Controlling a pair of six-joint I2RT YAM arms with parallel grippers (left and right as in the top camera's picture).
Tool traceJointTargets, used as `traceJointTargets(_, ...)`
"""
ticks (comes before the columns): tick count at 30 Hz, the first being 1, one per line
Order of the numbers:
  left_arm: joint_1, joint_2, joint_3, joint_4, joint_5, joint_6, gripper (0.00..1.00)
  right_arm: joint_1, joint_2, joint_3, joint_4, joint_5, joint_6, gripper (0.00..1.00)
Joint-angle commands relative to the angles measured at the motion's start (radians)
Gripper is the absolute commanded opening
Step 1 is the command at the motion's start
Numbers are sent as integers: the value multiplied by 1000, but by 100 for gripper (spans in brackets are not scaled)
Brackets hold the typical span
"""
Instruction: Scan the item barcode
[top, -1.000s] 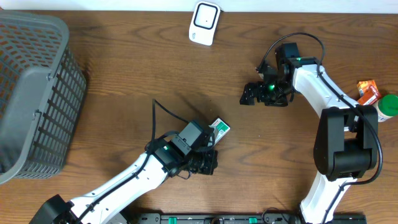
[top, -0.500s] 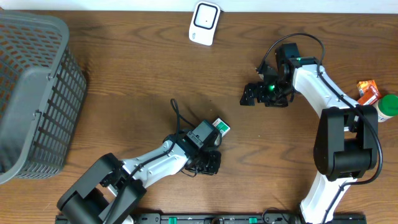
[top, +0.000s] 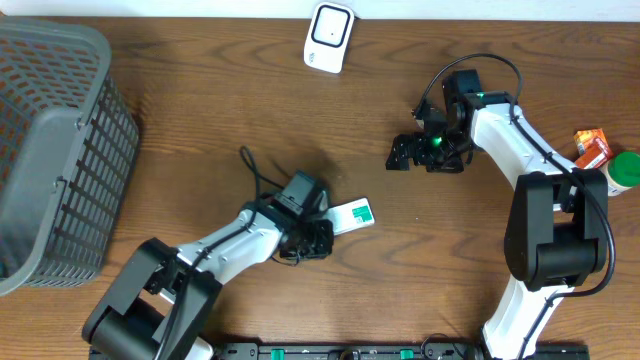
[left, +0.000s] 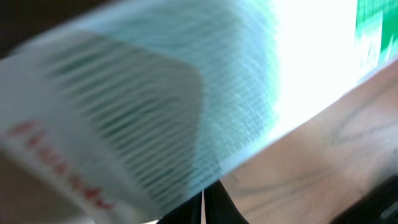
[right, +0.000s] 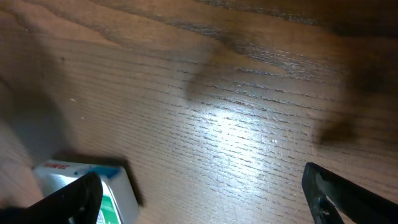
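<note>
Nearest the robot's base, the left gripper (top: 318, 232) is clamped shut on one end of a small white and green box (top: 352, 216). The rest of the box sticks out to the right, over the wooden table (top: 200, 110), a little forward of the table's middle. Whether it rests on the wood or is held just clear of it cannot be told. In the left wrist view the box (left: 186, 93) fills nearly the whole frame as a blur of white, with green at the right edge and some red lettering at the lower left.

Further back and to the right, the right gripper (top: 403, 152) hangs above bare wood with its jaws spread wide and nothing between them. Its wrist camera shows the two dark fingertips far apart at the bottom corners (right: 208, 196), and what looks like the same box (right: 93, 186) at the lower left.

At the table's right edge lie an orange packet (top: 591, 149) and, just beside it, a green-topped container (top: 625, 170). A grey mesh basket (top: 60, 150) stands at the left edge. Farthest off, at the back edge, sits a white scanner (top: 329, 36), well apart from the box.
</note>
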Motion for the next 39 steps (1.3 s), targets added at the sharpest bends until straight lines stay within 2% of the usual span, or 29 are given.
traceJointTargets(1,60,13,-7,-12,-88,34,7,-5,6,12,-2,-3,7,99)
traceJointTargets(10,112,10,11,-13,-89,60,7,14,6,12,-17,-6,0,99)
traceJointTargets(15,118,-24,76,-17,-88,82,7,31,6,12,-34,-33,-98,99)
traceJointTargets(22,119,-119,96,-68,-91,91,7,71,6,12,-72,-60,-148,99)
traceJointTargets(27,119,-245,96,-145,-145,93,8,127,0,12,-99,12,-131,99)
traceJointTargets(29,119,-304,96,-189,-211,93,29,153,-5,12,-98,52,-102,99)
traceJointTargets(31,124,-367,96,-234,-278,94,44,183,-9,12,-98,79,-87,99)
traceJointTargets(33,140,-426,96,-275,-332,110,66,211,-9,12,-98,84,-87,99)
traceJointTargets(34,151,-449,96,-292,-350,118,73,225,-9,12,-98,84,-87,99)
traceJointTargets(36,179,-485,96,-324,-370,127,80,254,-9,12,-98,92,-88,99)
traceJointTargets(39,229,-513,96,-370,-373,131,80,295,-9,12,-100,99,-87,99)
